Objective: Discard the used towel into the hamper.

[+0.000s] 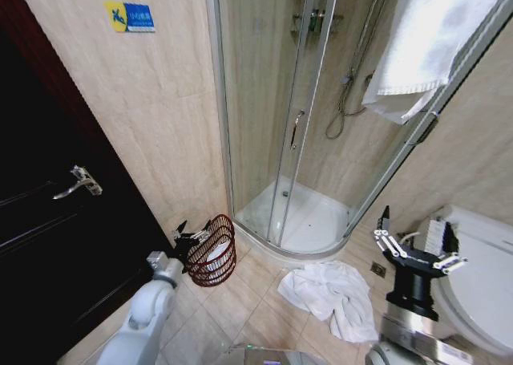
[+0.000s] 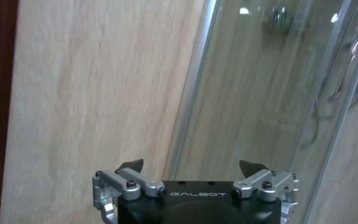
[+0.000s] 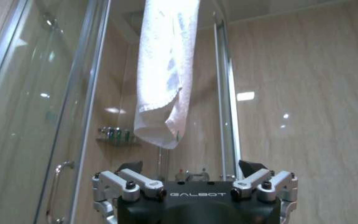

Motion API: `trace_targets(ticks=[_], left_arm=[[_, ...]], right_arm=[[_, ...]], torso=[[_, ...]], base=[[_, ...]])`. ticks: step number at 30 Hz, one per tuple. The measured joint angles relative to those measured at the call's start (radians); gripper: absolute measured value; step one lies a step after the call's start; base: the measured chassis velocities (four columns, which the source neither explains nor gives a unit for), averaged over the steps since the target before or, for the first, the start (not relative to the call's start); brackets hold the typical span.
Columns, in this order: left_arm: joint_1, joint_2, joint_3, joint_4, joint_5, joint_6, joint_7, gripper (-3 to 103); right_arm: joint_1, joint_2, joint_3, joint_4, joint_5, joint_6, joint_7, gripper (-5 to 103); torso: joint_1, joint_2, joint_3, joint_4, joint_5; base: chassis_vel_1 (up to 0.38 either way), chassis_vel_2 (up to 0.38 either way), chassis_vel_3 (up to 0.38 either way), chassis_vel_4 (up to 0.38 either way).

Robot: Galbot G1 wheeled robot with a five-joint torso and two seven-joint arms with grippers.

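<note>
Nearest to you in the head view, your left arm reaches forward low on the left, and its left pincer (image 1: 186, 238) sits just beside the hamper (image 1: 213, 251), at the rim on its left side; from the head view you cannot tell whether it touches the wire. In the left wrist view that pincer (image 2: 192, 165) stands with its fingers (image 2: 131, 165) spread wide and nothing between them, facing a beige tiled wall (image 2: 98, 93) and the glass of the shower. Your right arm rises at the lower right, the right pincer (image 1: 415, 241) pointing upward with its fingers apart and empty, close in front of the white toilet (image 1: 481, 269). In the right wrist view the same pincer (image 3: 191, 165) gapes open, looking up at a white towel (image 3: 164, 79) hanging from the top of the shower enclosure. Between the two arms, a crumpled white towel on the floor (image 1: 330, 294) lies on the tiles, well apart from the hamper and nearer your right arm. The hamper, a dark-red wire basket, stands on the floor tilted to the right, between the dark door (image 1: 56, 212) and the shower stall (image 1: 296, 140), with something white showing inside it. Farther back, the curved shower tray (image 1: 309, 225) meets the floor, and the hanging towel (image 1: 425, 44) drapes over the glass at the upper right.
</note>
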Motion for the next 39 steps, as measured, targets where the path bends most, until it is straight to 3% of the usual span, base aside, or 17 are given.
trace_targets(ticks=[7, 15, 22, 25, 29, 32, 39], left_arm=[[0.106, -0.052, -0.015, -0.217, 0.022, 0.085, -0.014, 100], [0.198, -0.074, 0.03, -0.315, 0.028, 0.119, -0.033, 100], [0.217, -0.081, 0.049, -0.323, 0.03, 0.12, -0.034, 100], [0.22, -0.079, 0.05, -0.322, 0.04, 0.102, -0.025, 100], [0.235, -0.075, 0.043, -0.318, 0.136, 0.053, 0.0, 100], [0.239, -0.088, 0.028, -0.316, 0.286, -0.004, 0.023, 100], [0.242, -0.15, 0.023, -0.313, 0.318, -0.014, 0.038, 100]], right_arm=[[0.01, -0.038, 0.004, 0.0, 0.037, -0.014, -0.004, 100], [0.029, -0.051, -0.006, -0.002, 0.064, -0.015, -0.023, 100], [0.043, -0.063, 0.0, -0.003, 0.095, -0.014, -0.059, 100], [0.05, -0.068, 0.001, -0.003, 0.108, -0.014, -0.076, 100], [0.065, -0.071, 0.006, -0.004, 0.115, 0.0, -0.094, 100], [0.068, -0.067, 0.001, -0.004, 0.113, -0.007, -0.1, 100], [0.075, -0.058, -0.006, -0.005, 0.103, -0.013, -0.102, 100]], torso=[[0.0, 0.0, 0.0, 0.0, 0.0002], [0.0, 0.0, 0.0, 0.0, 0.0001], [0.0, 0.0, 0.0, -0.0001, 0.0], [0.0, 0.0, 0.0, -0.0001, 0.0], [0.0, 0.0, 0.0, 0.0, 0.0], [0.0, 0.0, 0.0, -0.0001, 0.0], [0.0, 0.0, 0.0, 0.0, 0.0]], base=[[0.0, 0.0, 0.0, 0.0], [0.0, 0.0, 0.0, 0.0], [0.0, 0.0, 0.0, 0.0], [0.0, 0.0, 0.0, 0.0], [0.0, 0.0, 0.0, 0.0], [0.0, 0.0, 0.0, 0.0], [0.0, 0.0, 0.0, 0.0]])
